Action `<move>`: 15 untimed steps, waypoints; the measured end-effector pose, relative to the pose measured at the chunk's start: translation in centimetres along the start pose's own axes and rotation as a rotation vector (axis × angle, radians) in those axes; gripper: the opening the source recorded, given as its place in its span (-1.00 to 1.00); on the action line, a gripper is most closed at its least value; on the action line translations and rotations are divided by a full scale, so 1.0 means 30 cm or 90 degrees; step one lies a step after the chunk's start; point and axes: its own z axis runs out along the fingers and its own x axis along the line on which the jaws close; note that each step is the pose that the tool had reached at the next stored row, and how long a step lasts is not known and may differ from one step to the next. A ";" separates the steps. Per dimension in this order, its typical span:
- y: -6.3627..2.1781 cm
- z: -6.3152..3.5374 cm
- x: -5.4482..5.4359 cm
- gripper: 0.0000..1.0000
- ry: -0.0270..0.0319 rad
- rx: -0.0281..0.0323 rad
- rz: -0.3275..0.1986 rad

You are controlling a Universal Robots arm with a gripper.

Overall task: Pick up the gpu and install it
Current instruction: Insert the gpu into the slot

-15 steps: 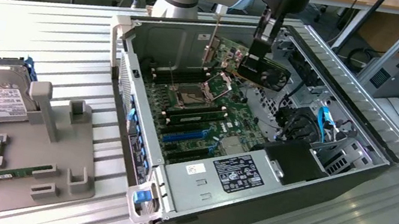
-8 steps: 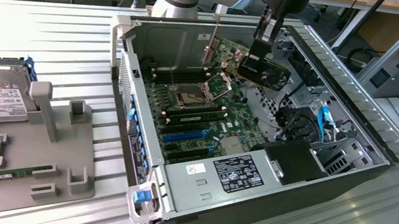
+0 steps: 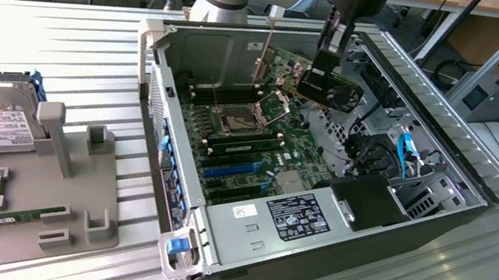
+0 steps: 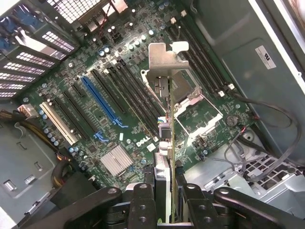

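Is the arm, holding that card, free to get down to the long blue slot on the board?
Probably yes: the case is open-sided, the tool holds the gpu above the board, and nothing covers the blue slot.

On my screen the ribbed bench (image 3: 64,33) glares almost white in the exterior view, the computer case (image 3: 214,46) sits dim inside (darkest toward the exterior view's right), and the gpu (image 4: 163,138) flares pale at its bracket end.
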 end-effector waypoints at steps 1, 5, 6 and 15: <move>0.000 0.000 0.000 -0.47 -0.0001 0.0000 -0.002; 0.000 0.000 0.000 -0.47 -0.0005 -0.0002 -0.010; 0.000 0.000 0.000 -0.47 -0.0006 -0.0003 -0.013; 0.000 0.001 0.000 -0.47 -0.0013 -0.0006 -0.028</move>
